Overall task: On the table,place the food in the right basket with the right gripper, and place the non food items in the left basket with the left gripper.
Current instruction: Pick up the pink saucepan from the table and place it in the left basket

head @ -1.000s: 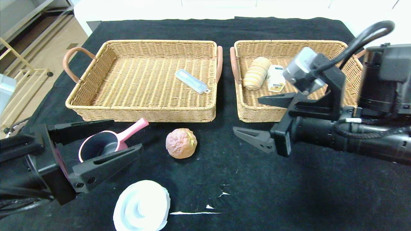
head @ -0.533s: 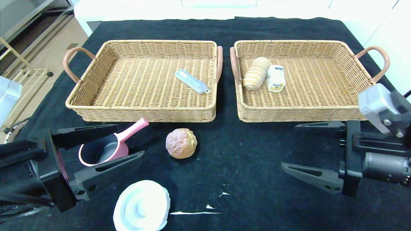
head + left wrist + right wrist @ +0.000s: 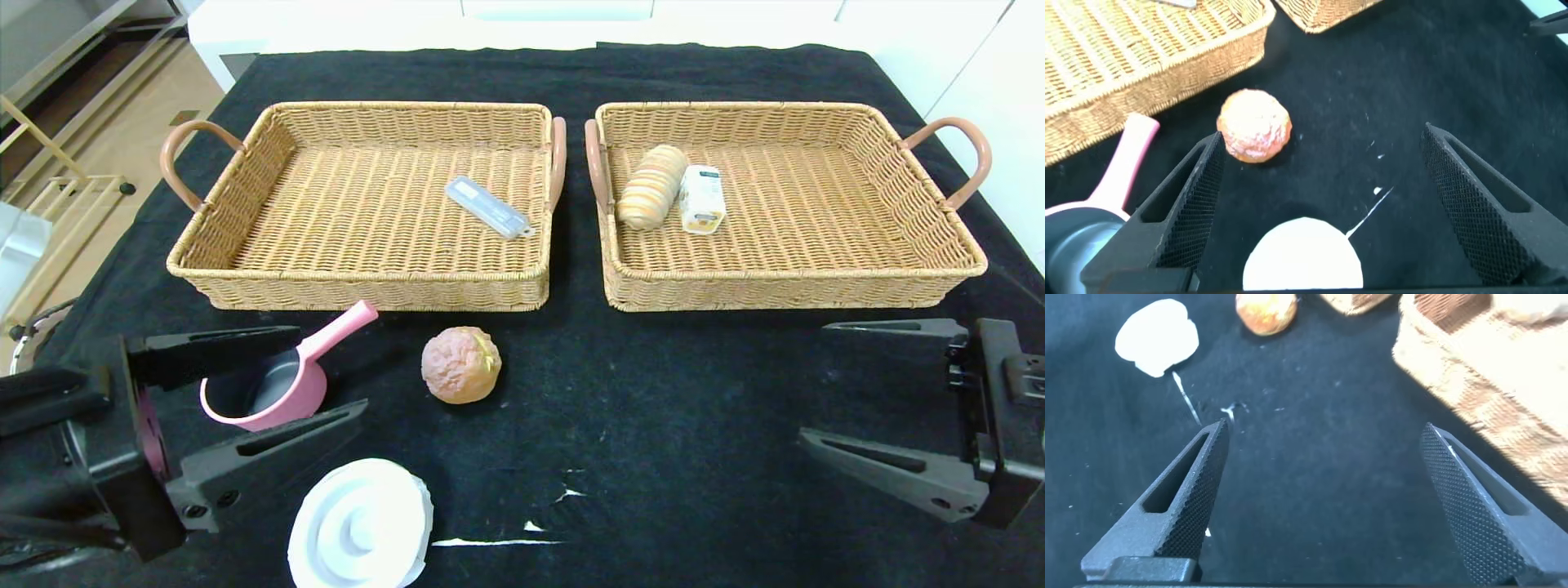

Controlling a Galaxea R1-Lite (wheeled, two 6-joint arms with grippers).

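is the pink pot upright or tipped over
Upright: the pink pot sits on the black table with its open mouth facing up and handle angled upward.

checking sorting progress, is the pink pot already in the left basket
No, the pink pot sits on the black table in front of the left basket, which holds only a small grey case.

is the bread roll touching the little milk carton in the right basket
Cannot tell. In the head view the bread roll and the milk carton lie side by side in the right basket, too close to show contact or a gap.
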